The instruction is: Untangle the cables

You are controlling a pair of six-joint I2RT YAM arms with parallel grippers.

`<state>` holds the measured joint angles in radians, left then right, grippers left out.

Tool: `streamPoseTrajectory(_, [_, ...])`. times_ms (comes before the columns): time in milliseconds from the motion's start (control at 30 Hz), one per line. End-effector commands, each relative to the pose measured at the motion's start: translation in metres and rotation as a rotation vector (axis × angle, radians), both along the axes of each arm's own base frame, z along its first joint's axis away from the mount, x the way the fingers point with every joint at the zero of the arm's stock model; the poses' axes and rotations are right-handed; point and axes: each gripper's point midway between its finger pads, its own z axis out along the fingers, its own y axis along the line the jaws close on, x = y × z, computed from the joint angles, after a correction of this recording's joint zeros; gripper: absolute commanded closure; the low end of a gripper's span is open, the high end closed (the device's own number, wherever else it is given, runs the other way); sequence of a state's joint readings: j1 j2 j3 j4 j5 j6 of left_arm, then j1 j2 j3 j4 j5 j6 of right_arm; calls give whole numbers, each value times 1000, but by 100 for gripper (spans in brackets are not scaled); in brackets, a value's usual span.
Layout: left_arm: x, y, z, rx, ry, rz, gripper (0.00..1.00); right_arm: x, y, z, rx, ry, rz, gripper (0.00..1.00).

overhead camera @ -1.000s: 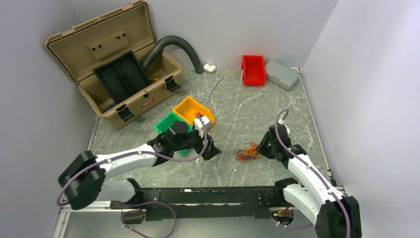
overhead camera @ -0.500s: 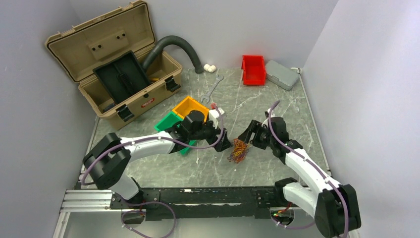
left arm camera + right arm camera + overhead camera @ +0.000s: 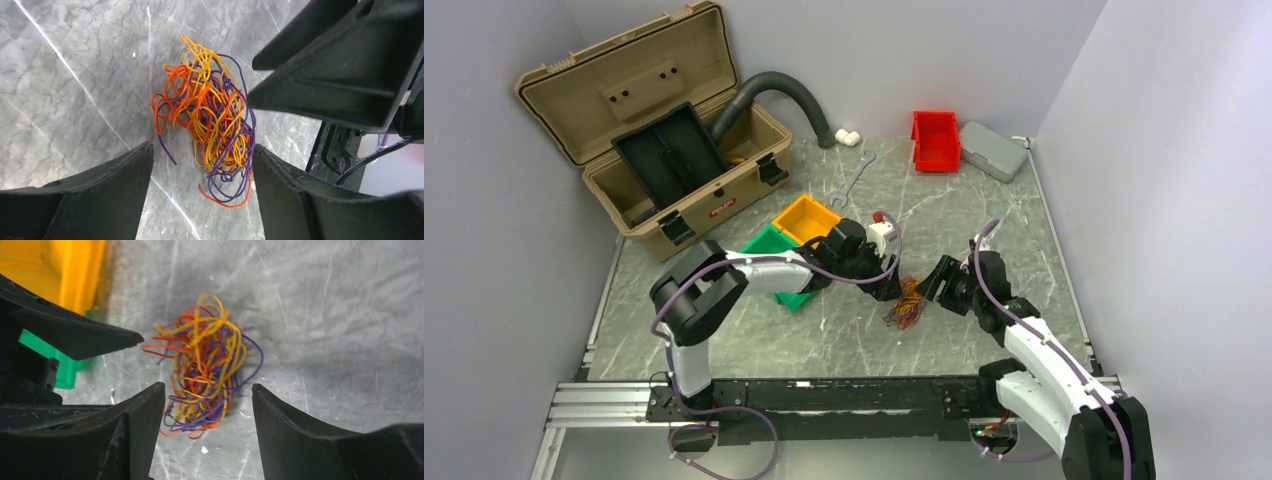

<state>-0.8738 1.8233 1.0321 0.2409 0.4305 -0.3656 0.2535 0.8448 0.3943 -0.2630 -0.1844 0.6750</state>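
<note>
- The cables (image 3: 906, 303) lie as one small knot of orange, yellow and purple wire on the bench (image 3: 984, 220). They sit to the right of the yellow bin (image 3: 808, 219) and a little nearer the arm bases than it.
- The left jaws stand apart on the yellow-bin side of the knot. In the left wrist view the wires show in the gap just ahead of the two tips, and nothing is gripped.
- The right jaws stand apart on the side of the knot away from the yellow bin, facing the left jaws across it. The right wrist view shows the same: the knot is centred ahead of the gap and not held.
- From above, the knot is longer than it is wide. Its far end points away from the yellow bin and its near end trails back toward the bases, so the long axis runs across the line joining the two arms.
- Both arms look about equally near. Each seems placed to pinch its own side of the knot and pull away from the other.
</note>
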Motion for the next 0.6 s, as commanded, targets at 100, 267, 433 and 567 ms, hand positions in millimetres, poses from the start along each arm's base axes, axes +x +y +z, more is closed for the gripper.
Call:
streamPoseTrajectory(100, [9, -30, 1, -59, 56, -21, 32, -1, 10, -22, 77, 49, -9, 39])
streamPoseTrajectory(267, [21, -40, -10, -44, 63, 8, 43, 5, 14, -28, 95, 55, -8, 58])
streamPoseTrajectory(433, [30, -48, -16, -52, 65, 24, 96, 7, 5, -28, 60, 56, -48, 100])
streamPoseTrajectory(567, [45, -35, -5, -67, 39, 88, 100, 6, -18, -25, -24, 66, -152, 100])
